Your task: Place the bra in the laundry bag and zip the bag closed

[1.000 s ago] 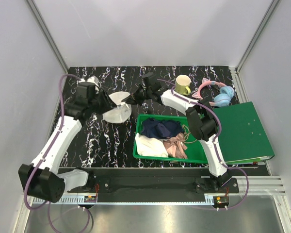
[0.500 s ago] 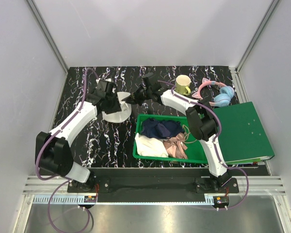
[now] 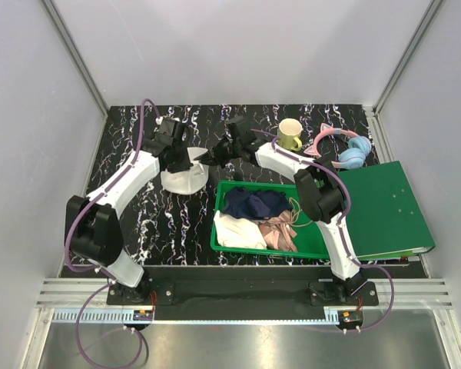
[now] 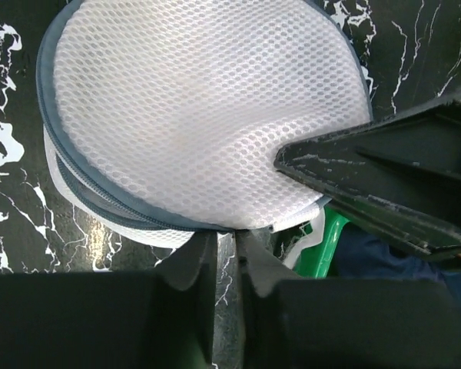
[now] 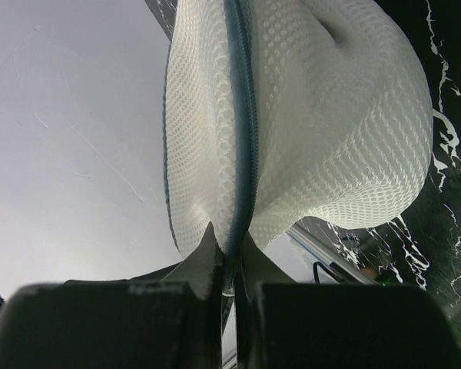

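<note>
- We note right gripper point(image 5: 227, 261) clamped on the laundry bag point(image 5: 315, 131) rim.
- Rim lies just ahead of left gripper point(image 4: 227, 240), jaws a slit; hold unclear.

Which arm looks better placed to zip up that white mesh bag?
Probably the left. The right gripper is shut on the round white mesh laundry bag at its zipper rim, steadying it; the left gripper sits nearly closed at the rim.

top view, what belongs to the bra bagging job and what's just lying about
Job: laundry bag, right gripper shut on its rim, left gripper at its edge; pink bra in the green bin.
Lying about: yellow mug, pink headband, green binder, green bin.
</note>
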### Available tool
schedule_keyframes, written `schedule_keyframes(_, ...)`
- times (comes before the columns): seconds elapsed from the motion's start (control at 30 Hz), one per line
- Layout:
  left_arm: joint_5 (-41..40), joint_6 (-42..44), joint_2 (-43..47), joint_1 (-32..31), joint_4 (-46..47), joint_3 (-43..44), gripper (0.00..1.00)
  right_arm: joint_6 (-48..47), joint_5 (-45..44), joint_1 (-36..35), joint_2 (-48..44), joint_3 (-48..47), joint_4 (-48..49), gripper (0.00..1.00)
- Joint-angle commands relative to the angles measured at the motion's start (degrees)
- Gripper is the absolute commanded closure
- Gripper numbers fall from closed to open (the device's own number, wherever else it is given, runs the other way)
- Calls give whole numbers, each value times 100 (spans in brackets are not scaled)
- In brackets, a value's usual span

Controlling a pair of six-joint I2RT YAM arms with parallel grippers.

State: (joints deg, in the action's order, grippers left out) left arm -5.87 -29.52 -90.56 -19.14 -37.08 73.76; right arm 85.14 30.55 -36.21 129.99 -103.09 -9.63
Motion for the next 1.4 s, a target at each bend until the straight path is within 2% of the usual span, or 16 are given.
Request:
schedule_keyframes(0.0, -528, 209, -40, 33, -131, 367, 100, 11, 92, 26, -387, 69, 145, 100)
schedule_keyframes(0.2, -547, 447, 574, 541, -431, -203, 100, -287, 83, 280, -405, 105, 145, 100)
schedule_keyframes(0.27, -460, 578, 924, 787, -440, -572, 100, -647, 266, 333, -187, -245, 137, 100)
schedule_keyframes(0.4, 153, 710, 1295, 973, -362, -942, 100, -1262, 776, 386, 560, -1422, -346, 100)
schedule_keyframes(0.43, 321, 632, 1357, 973, -327, -1003, 100, -1533, 882, 386, 736, -2051, -564, 100)
schedule_keyframes(0.5, 961, 483, 1471, 973, -91, -1091, 100, -1789, 1032, 386, 1281, -2766, -1530, 97)
schedule_keyframes(0.53, 1139, 221, 1471, 973, 7, -1109, 100, -2165, 1024, 386, 1596, -3570, -1960, 71)
schedule_keyframes(0.57, 1306, 70, 1480, 973, 121, -1135, 100, -2412, 815, 378, 1730, -3995, -2930, 56)
schedule_keyframes(0.63, 1737, -333, 1410, 964, 508, -1162, 100, -3070, 489, 386, 1845, -4912, -3779, 27)
schedule_keyframes(0.67, 1851, -448, 1349, 964, 735, -1162, 100, -3248, 96, 395, 1758, -4983, -4349, 21)
schedule_keyframes(0.8, 2378, -949, 1050, 956, 1202, -1136, 100, -3759, -671, 404, 802, -3750, -4618, 3)
schedule_keyframes(0.87, 2441, -1003, 944, 903, 1291, -1109, 100, -3777, -770, 395, 274, -3281, -4453, 0)
schedule_keyframes(1.0, 2441, -986, 935, 798, 1317, -1091, 100, -3128, -146, 282, -158, -2183, -3487, 0)
schedule_keyframes(1.07, 2450, -986, 944, 754, 1309, -1118, 100, -2916, -110, 185, -80, -2259, -3265, 2)
schedule_keyframes(1.2, 2450, -977, 997, 727, 1317, -1144, 100, -2460, 162, -35, 289, -2637, -3230, 16)
schedule_keyframes(1.37, 2485, -977, 1014, 683, 1300, -1074, 100, -2099, 320, -115, 527, -2699, -3063, 25)
